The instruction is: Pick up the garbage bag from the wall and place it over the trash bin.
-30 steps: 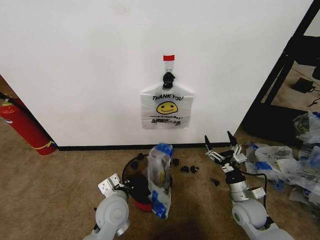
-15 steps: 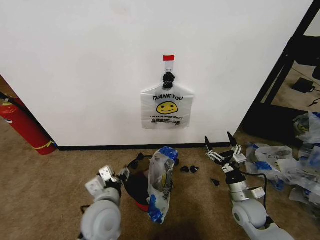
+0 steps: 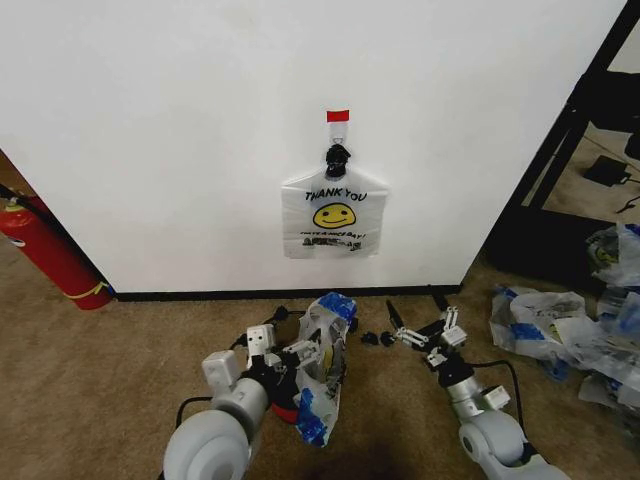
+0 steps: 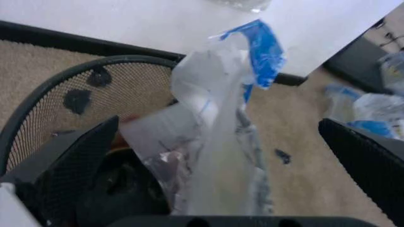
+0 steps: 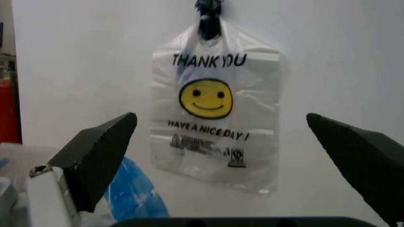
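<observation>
The garbage bag (image 3: 334,215) hangs flat on the white wall (image 3: 180,130) from a black hook (image 3: 337,155) under a red tape strip (image 3: 338,116); in the right wrist view the garbage bag (image 5: 215,118) shows its smiley and "THANK YOU" print. My right gripper (image 3: 420,325) is raised over the carpet, open, pointing at the garbage bag from a distance (image 5: 221,117). The dark mesh trash bin (image 4: 75,80) stands on the carpet, mostly behind my left arm. Another thin bag with blue patches (image 3: 322,365) drapes over its rim. My left gripper (image 3: 288,352) is open with that bag between its fingers (image 4: 82,165).
A red fire extinguisher (image 3: 45,250) leans at the far left. A heap of similar bags (image 3: 570,330) lies on the carpet to the right, beside a black frame (image 3: 560,150). Small black bits (image 3: 375,338) lie near the baseboard (image 3: 200,295).
My left arm swung right, bringing its gripper up to the bag on the bin. My right gripper shifted left and lower. The bag on the wall has not moved.
</observation>
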